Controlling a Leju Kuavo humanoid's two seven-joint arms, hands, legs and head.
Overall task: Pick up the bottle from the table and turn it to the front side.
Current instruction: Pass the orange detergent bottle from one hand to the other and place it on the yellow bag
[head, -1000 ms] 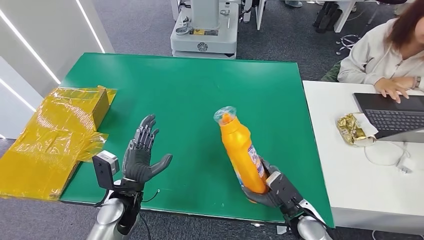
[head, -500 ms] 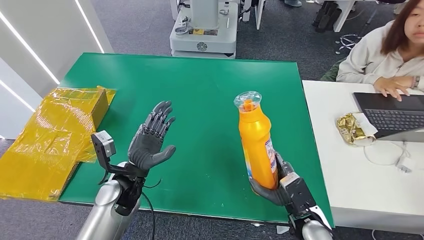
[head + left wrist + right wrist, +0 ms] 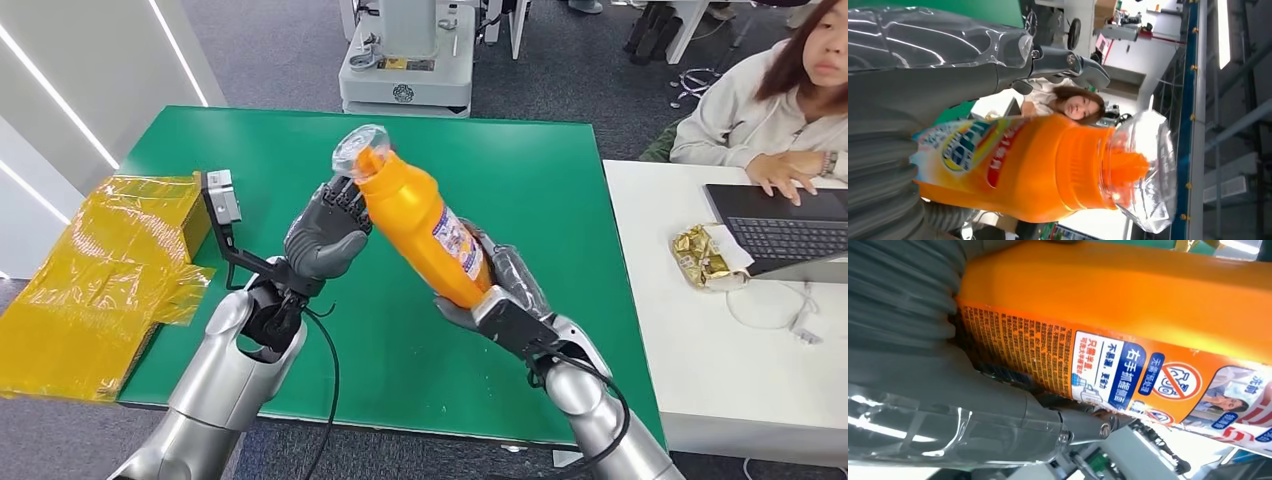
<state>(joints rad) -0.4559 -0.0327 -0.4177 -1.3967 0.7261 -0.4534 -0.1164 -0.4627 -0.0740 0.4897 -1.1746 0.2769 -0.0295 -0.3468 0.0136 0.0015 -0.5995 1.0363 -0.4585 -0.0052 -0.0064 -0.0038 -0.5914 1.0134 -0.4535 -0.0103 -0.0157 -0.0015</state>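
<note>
An orange bottle [image 3: 422, 226] with a clear cover over its cap is held above the green table [image 3: 250, 150], tilted so its cap points up and toward my left. My right hand [image 3: 503, 291] grips its base from below. The back label with small print faces up in the head view and shows close in the right wrist view on the bottle [image 3: 1148, 305] beside my right hand [image 3: 923, 370]. My left hand [image 3: 328, 236] sits against the bottle's neck, its fingers not wrapped around it. In the left wrist view the bottle [image 3: 1023, 165] lies across in front of the left hand [image 3: 923, 100].
A crumpled yellow plastic package [image 3: 110, 260] lies at the table's left edge. On the right stands a white table [image 3: 700, 380] with a gold wrapper [image 3: 705, 255] and a laptop [image 3: 780, 225], where a person [image 3: 760, 100] sits. A grey machine base [image 3: 408, 60] stands behind the green table.
My right hand lifted the bottle and tipped its cap over toward my left. The left hand rose higher and came up against the bottle's neck.
</note>
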